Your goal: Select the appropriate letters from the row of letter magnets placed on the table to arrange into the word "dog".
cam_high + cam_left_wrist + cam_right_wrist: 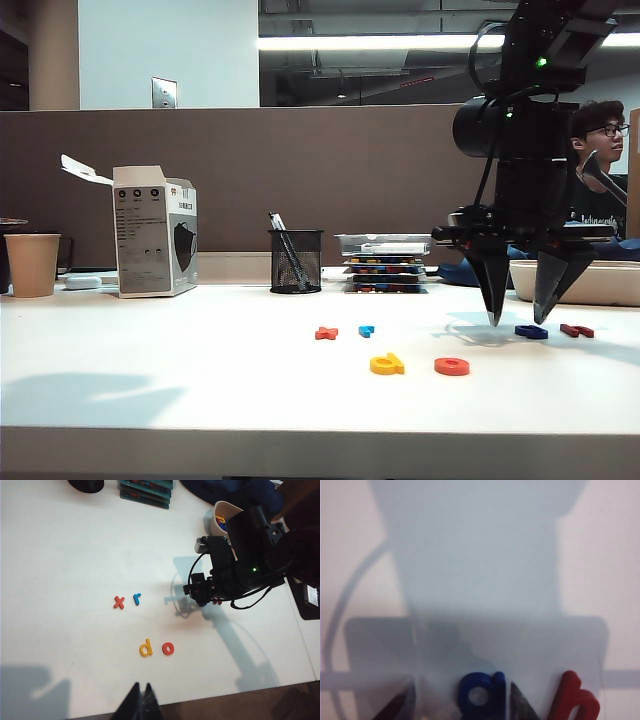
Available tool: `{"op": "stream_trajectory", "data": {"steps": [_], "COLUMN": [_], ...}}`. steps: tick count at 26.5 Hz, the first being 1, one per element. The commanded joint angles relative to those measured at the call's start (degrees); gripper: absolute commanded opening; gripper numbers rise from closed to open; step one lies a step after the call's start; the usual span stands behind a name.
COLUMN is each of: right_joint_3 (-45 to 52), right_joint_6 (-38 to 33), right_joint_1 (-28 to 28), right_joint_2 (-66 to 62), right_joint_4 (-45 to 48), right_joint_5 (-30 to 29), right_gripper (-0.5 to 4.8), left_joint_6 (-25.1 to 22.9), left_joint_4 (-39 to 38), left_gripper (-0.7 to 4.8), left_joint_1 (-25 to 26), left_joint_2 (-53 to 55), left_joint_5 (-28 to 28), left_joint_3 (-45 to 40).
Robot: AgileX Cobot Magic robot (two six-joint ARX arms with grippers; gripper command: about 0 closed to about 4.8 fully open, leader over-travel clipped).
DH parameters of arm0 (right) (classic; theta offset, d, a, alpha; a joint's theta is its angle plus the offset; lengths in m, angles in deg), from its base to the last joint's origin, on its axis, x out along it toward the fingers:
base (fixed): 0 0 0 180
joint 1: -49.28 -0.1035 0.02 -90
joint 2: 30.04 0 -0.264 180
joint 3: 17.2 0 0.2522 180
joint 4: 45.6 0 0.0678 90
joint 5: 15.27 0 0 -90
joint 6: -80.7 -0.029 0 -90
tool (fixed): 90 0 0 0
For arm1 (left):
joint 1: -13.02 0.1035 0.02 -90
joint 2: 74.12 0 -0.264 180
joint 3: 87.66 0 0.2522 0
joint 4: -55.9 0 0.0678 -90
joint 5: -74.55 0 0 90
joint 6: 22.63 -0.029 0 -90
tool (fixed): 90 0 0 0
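An office desk backed by a brown partition is seen, and on the wide white matte surface a paper cup, an opened carton, a mesh pen pot and a stack of trays are lined along the rear. The yellow "d" and the orange-red "o" are found side by side near the front edge, just apart; the orange x-shaped piece and the light blue letter are left behind them. The right gripper is poised point-down over the dark blue "g", its fingers spread wide to either side of the letter and nothing yet held, with the dark red piece just beside. The left gripper is parked off near the front edge, its fingers pressed together, empty. The "g" is judged light, rigid, smooth moulded plastic, very flat, so little height is offered for a pinch and a slip is likely. A hold across the narrow body, low at the surface, is favoured, and care is called for so the red neighbour is not nudged.
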Motion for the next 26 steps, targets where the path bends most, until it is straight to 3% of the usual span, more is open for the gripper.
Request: {"op": "stream_trajectory", "data": {"steps": [1,7,26], "right_joint_3": [-0.2,-0.2,-0.2], "right_joint_6": [0.1,0.1,0.4], "right_joint_1": [0.6,2.6,2.6], "right_joint_2": [0.2,0.2,0.2], "right_joint_4": [0.1,-0.8,-3.2], "right_joint_5": [0.0,-4.0,-4.1], "right_gripper": [2.35,2.35,2.34], "left_joint_6": [-0.1,0.0,-0.1], "left_joint_4": [0.1,0.1,0.1], "left_gripper": [-0.06,-0.06,-0.06], "left_joint_1": [0.0,0.0,0.0], "left_joint_2": [-0.1,-0.1,-0.1], "left_joint_5": [0.3,0.3,0.3], "left_joint_3": [0.2,0.2,0.2]}}
